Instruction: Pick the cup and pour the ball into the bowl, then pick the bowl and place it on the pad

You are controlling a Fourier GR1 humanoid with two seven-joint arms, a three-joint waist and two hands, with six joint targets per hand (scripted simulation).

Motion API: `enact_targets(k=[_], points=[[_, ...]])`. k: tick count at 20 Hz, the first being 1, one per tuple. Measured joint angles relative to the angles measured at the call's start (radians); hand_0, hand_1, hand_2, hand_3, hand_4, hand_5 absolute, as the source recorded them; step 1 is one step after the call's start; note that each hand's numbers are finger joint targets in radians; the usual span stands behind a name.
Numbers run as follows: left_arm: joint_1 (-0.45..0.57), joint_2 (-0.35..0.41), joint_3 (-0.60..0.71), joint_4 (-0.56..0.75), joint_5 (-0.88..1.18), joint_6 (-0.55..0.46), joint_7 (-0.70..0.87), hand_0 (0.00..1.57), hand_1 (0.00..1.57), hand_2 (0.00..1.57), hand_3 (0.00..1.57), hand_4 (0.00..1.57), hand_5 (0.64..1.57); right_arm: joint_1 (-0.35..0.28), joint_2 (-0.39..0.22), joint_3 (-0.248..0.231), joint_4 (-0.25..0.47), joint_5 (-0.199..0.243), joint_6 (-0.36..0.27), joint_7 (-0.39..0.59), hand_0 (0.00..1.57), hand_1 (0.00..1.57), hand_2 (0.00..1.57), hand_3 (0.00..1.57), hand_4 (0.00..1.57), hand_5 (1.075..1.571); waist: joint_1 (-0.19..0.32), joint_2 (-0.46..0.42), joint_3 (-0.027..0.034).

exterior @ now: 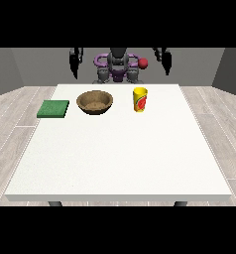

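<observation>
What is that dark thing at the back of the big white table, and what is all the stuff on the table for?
That dark thing is a robot shaped a bit like a person. The camera stands across the table and looks at it, so it seems small and far away. Its two black hands are raised beside it, one at the view's left and one at the view's right. Neither hand holds anything, and both are apart from the things on the table.

On the large white table lie three things in a row near the robot: a flat green square pad at the left, a round brown wooden bowl in the middle, and a yellow cup with a red picture at the right, standing upright.
</observation>
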Motion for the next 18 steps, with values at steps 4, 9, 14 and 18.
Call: enact_targets(k=[4, 9, 14, 18], points=[[-0.009, 0.022, 0.006, -0.046, 0.005, -0.006, 0.041, 0.00, 0.00, 0.00, 0.00, 0.00, 1.557, -0.005, -0.019, -0.007, -0.047, -0.003, 0.000, 0.040, 0.00, 0.00, 0.00, 0.00, 0.00, 1.569, -0.003, -0.129, -0.0026], [-0.062, 0.006, 0.053, -0.089, 0.080, 0.014, 0.144, 0.00, 0.00, 0.00, 0.00, 0.00, 1.558, 0.010, -0.079, -0.086, -0.083, -0.108, 0.070, 0.083, 0.00, 0.00, 0.00, 0.00, 0.00, 1.569, -0.050, -0.196, -0.0039], [-0.075, 0.024, 0.115, -0.117, 0.142, 0.004, 0.161, 0.00, 0.00, 0.00, 0.00, 0.00, 1.544, 0.042, -0.124, -0.170, -0.114, -0.203, 0.153, 0.070, 0.00, 0.00, 0.00, 0.00, 0.00, 1.570, -0.076, -0.150, -0.0041], [-0.099, 0.038, 0.153, -0.079, 0.162, -0.020, 0.081, 0.00, 0.00, 0.00, 0.00, 0.00, 1.541, 0.017, -0.126, -0.199, -0.103, -0.218, 0.178, 0.027, 0.00, 0.00, 0.00, 0.00, 0.00, 1.570, -0.081, -0.072, -0.0045]])
